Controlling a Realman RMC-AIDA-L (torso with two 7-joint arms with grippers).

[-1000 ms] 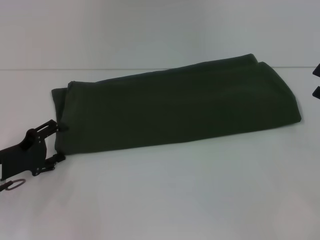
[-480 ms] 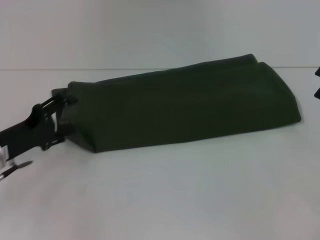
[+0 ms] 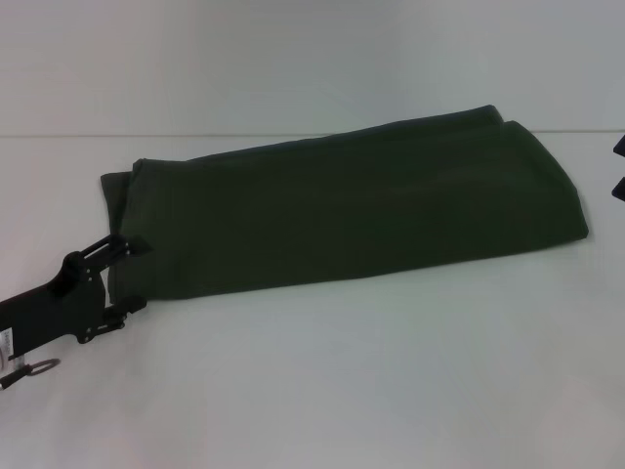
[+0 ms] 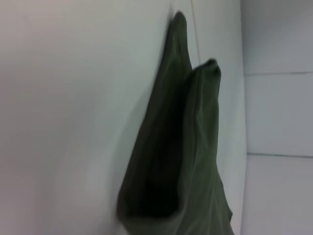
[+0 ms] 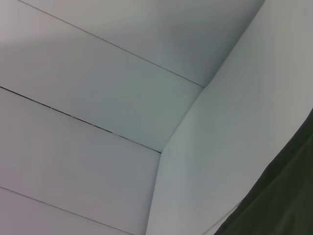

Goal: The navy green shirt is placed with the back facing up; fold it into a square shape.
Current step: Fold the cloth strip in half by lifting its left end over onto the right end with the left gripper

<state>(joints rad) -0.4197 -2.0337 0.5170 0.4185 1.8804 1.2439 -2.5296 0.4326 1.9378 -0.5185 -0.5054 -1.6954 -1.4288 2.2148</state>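
Observation:
The navy green shirt (image 3: 352, 210) lies on the white table as a long folded band running left to right, its plain side up. My left gripper (image 3: 130, 276) is at the band's left end, low on the table. It is open, with one fingertip (image 3: 132, 244) over the cloth's edge and the other at the near corner. The left wrist view looks along the shirt (image 4: 181, 161) from that end. At the picture's right edge my right gripper (image 3: 618, 164) shows two dark tips with a gap between them, just beyond the shirt's right end. A corner of the shirt (image 5: 283, 200) shows in the right wrist view.
The white table (image 3: 342, 391) stretches wide in front of the shirt. Its far edge meets a white panelled wall (image 3: 293, 59) just behind the shirt. A small metal ring (image 3: 39, 368) hangs under the left arm.
Half a second ago the left gripper stood farther back, with the shirt's left end drawn in. Now it is nearer again, slightly right of its first spot, and the end lies flat.

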